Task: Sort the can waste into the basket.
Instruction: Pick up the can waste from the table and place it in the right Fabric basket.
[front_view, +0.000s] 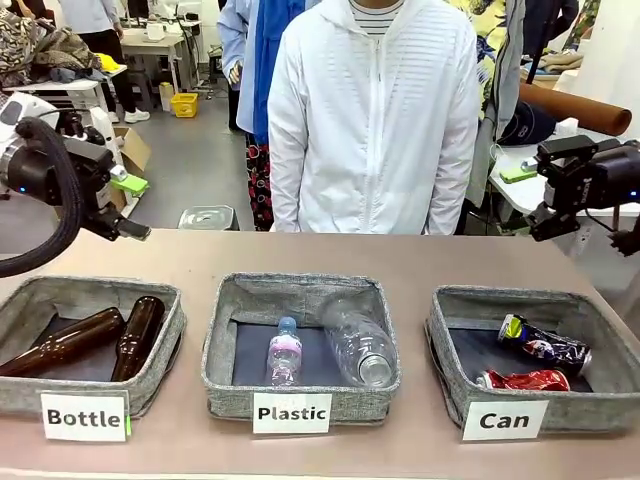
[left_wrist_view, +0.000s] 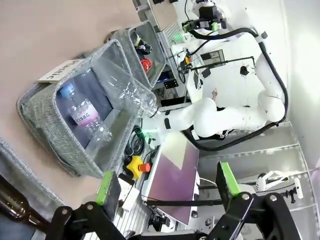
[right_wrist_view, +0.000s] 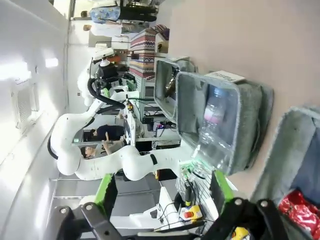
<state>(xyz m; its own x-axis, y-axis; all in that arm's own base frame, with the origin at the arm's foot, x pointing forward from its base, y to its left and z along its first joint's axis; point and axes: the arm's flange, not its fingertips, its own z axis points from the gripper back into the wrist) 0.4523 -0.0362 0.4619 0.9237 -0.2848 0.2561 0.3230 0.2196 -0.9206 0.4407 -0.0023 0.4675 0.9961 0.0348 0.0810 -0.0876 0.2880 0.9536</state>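
The grey woven basket (front_view: 530, 297) with the white "Can" label stands at the right of the table. In it lie the silver can with dark print (front_view: 545, 345) and, nearer the front, the red can (front_view: 525, 380), both dented. My right gripper (front_view: 528, 200) hangs open and empty above the table's far right edge, behind that basket. In the right wrist view the open right gripper (right_wrist_view: 162, 187) has the red can (right_wrist_view: 300, 210) at the lower right. My left gripper (front_view: 135, 207) is open and empty at the far left. The open left gripper (left_wrist_view: 167, 185) sees both cans in the farthest basket (left_wrist_view: 131, 37).
The middle basket (front_view: 300, 295), labelled "Plastic", holds two clear bottles. The left basket (front_view: 90, 290), labelled "Bottle", holds two brown glass bottles. A person in a white jacket (front_view: 375, 120) stands at the far side. Bare tabletop lies behind the baskets.
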